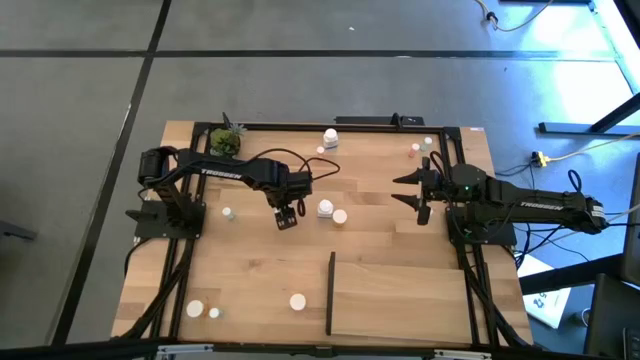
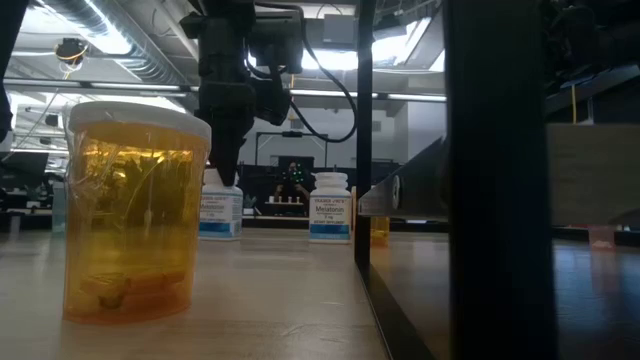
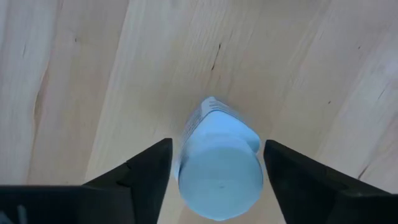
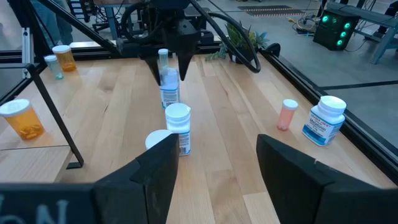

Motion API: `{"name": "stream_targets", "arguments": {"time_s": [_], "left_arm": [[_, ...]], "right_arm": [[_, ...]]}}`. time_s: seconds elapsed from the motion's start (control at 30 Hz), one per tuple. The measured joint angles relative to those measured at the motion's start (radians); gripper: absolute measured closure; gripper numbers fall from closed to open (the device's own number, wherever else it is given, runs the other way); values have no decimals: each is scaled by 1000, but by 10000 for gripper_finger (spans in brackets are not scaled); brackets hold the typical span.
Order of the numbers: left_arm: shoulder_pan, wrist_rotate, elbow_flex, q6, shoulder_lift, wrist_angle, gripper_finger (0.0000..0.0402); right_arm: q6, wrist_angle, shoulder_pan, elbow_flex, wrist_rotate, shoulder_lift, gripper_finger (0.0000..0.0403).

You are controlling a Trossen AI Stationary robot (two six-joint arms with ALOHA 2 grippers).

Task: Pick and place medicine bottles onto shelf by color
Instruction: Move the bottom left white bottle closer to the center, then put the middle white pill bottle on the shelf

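A white medicine bottle (image 3: 221, 177) with a pale cap stands upright on its base on the wooden table. My left gripper (image 3: 217, 168) points straight down over it, open, one finger on either side of the cap with a thin gap at each. The right wrist view shows the same bottle (image 4: 169, 90) between those fingers. In the high view my left gripper (image 1: 287, 215) hides it. My right gripper (image 1: 412, 192) hovers open near the table's right side with nothing between its fingers. The shelf (image 1: 400, 295) lies at the near right, its black strip (image 1: 330, 292) upright.
A white bottle and a white-capped orange vial stand just right of my left gripper. Others are scattered: far edge (image 1: 330, 136), far right (image 1: 415, 148), left (image 1: 228, 213), near left (image 1: 195, 309) (image 1: 298, 301). An orange vial (image 2: 130, 215) stands close to the low camera. A potted plant (image 1: 226, 140) sits far left.
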State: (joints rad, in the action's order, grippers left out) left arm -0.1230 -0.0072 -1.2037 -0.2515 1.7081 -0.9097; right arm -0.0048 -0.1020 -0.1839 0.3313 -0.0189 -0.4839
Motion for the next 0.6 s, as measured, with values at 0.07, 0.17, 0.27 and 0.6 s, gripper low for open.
{"name": "stream_targets", "arguments": {"time_s": [0.07, 0.17, 0.27, 0.6], "left_arm": [[0, -7, 0, 8, 0, 0, 139], [0, -9, -1, 11, -7, -1, 129], [0, -10, -12, 19, -33, -2, 125], [5, -65, -71, -15, -149, -59, 124]], "right_arm": [[0, 0, 0, 0, 0, 0, 185], [0, 0, 0, 0, 0, 0, 185], [0, 0, 0, 0, 0, 0, 185], [0, 0, 0, 0, 0, 0, 185]]}}
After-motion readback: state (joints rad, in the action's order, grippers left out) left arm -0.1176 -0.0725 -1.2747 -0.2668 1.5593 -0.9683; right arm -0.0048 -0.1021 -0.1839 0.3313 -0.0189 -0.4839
